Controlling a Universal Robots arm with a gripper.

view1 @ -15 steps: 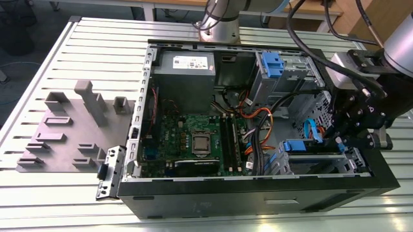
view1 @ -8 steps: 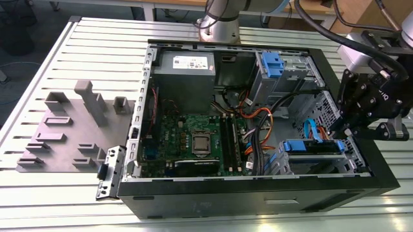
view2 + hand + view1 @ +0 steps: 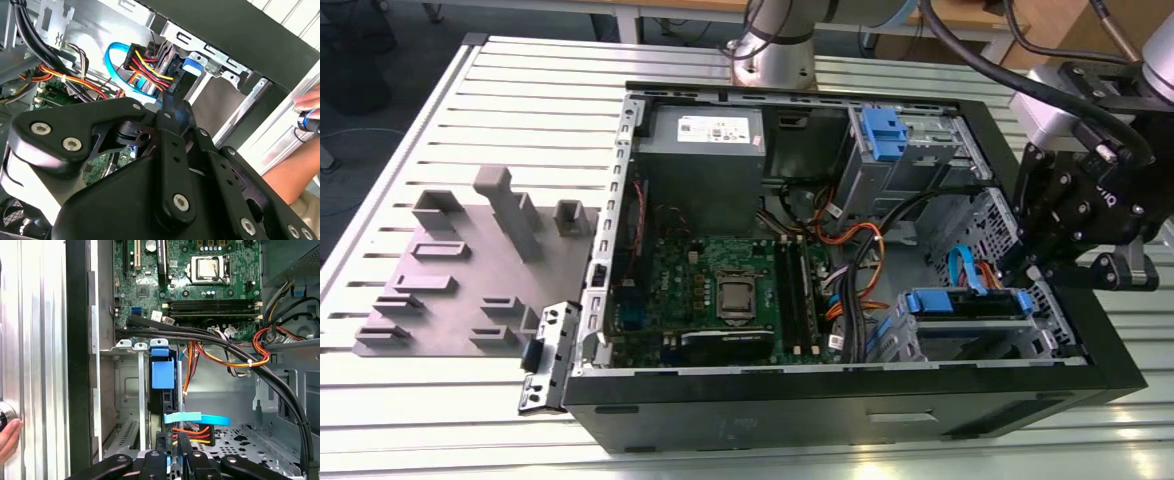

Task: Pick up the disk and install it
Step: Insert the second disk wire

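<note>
Blue rails mark the disk [image 3: 162, 374], standing on edge in the drive cage [image 3: 907, 335] at the case's [image 3: 854, 400] front corner. The gripper [image 3: 172, 452] sits right behind its cabled end, in line with its long axis; grip unclear.

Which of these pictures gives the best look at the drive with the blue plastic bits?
The first wrist view: the silver-grey metal disk with blue plastic carrier stands edge-on in its bay, blue tab facing the camera. The exterior view shows its blue front beside the black claw. The second wrist view shows mainly its cabled end.
</note>
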